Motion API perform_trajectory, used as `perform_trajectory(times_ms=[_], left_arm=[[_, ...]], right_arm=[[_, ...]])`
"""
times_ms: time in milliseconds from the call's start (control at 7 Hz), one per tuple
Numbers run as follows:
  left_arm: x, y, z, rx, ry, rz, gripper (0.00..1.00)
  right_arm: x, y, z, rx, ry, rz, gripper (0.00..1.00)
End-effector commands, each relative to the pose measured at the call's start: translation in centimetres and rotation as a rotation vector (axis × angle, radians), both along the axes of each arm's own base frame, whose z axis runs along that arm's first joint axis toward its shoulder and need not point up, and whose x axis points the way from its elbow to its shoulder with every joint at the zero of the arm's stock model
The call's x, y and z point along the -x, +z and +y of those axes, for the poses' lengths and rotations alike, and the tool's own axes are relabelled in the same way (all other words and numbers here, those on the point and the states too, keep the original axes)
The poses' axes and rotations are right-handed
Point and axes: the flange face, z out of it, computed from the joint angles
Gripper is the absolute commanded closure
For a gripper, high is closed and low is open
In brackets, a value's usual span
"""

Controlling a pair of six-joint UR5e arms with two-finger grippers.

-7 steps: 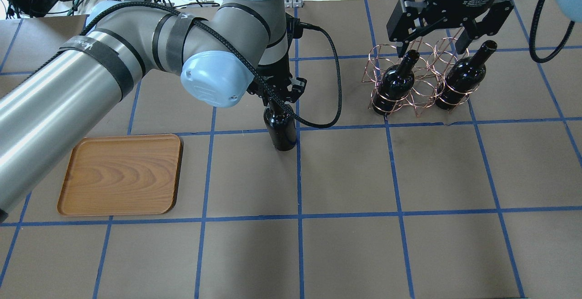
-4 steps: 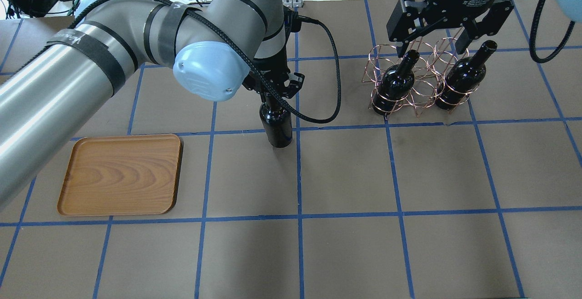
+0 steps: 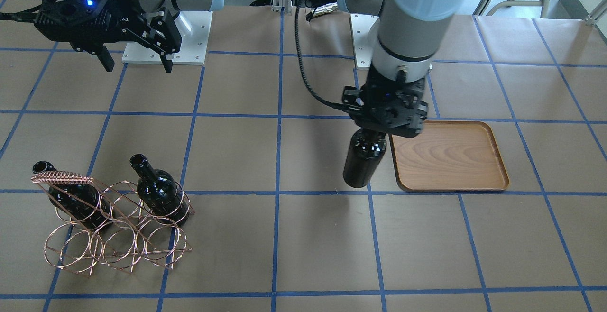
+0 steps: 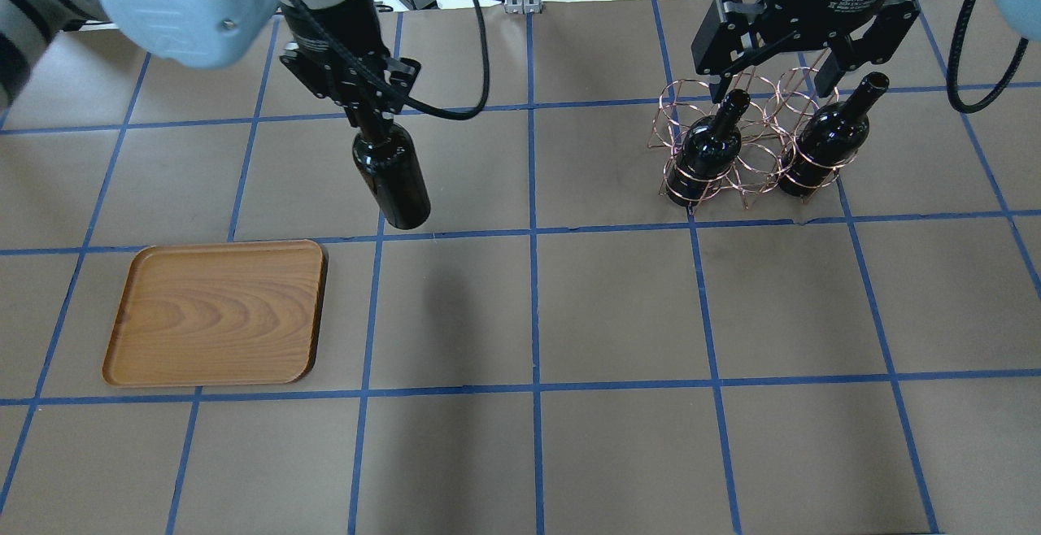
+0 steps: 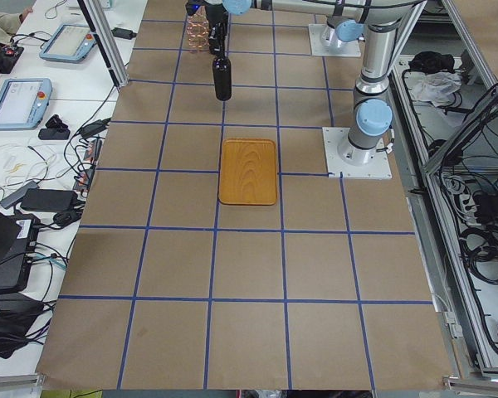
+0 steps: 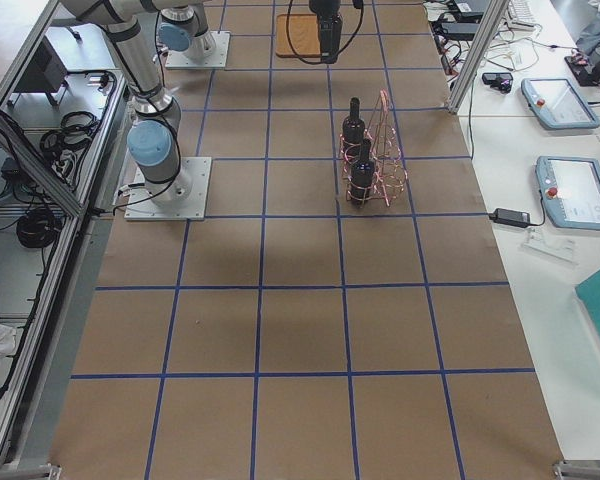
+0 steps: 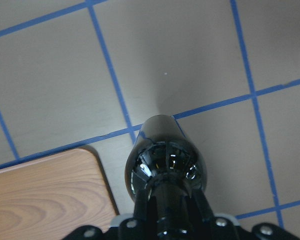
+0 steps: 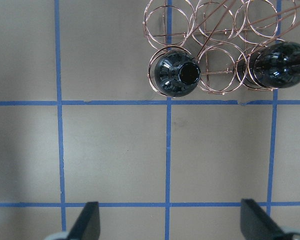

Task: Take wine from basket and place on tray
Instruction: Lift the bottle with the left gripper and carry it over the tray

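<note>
My left gripper (image 4: 372, 116) is shut on the neck of a dark wine bottle (image 4: 394, 185), which hangs upright beside the wooden tray (image 4: 215, 311). In the front-facing view the bottle (image 3: 363, 160) hangs just off the tray's (image 3: 448, 155) edge. In the left wrist view the bottle (image 7: 165, 160) is next to the tray's corner (image 7: 45, 195). The copper wire basket (image 4: 760, 167) holds two more bottles (image 4: 712, 149) (image 4: 821, 145). My right gripper (image 4: 771, 88) is open and empty above the basket.
The table is brown paper with a blue tape grid (image 4: 533, 230). The basket (image 3: 118, 243) stands far from the tray. The arm bases (image 3: 166, 37) are at the table's back edge.
My left arm has carried the bottle to the overhead view's left, towards the tray's side, and a little towards the back. The right arm has not moved.
</note>
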Motion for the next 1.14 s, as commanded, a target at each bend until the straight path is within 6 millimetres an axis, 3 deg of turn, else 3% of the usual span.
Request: perform_trajectory(times_ms=[0, 429, 571, 714, 1000], left_arm=[[-10.3, 0.8, 0.0, -0.024, 0.099, -0.025, 1.0], [-25.0, -4.1, 3.4, -0.112, 0.092, -0.06, 1.0], [-26.5, -5.9, 4.9, -0.122, 0.114, -0.053, 1.0], [-26.5, -6.9, 6.2, -0.109, 0.124, -0.053, 1.0], [-27.2, -7.7, 7.0, -0.088, 0.118, -0.05, 1.0]], right_arm=[[0.0, 0.0, 0.0, 0.0, 0.0, 0.0, 0.0], [0.0, 0.1, 0.1, 0.002, 0.0, 0.003, 0.0], [0.0, 0.1, 0.1, 0.002, 0.0, 0.001, 0.0], [0.0, 0.1, 0.1, 0.002, 0.0, 0.003, 0.0], [0.0, 0.2, 0.1, 0.003, 0.0, 0.001, 0.0]])
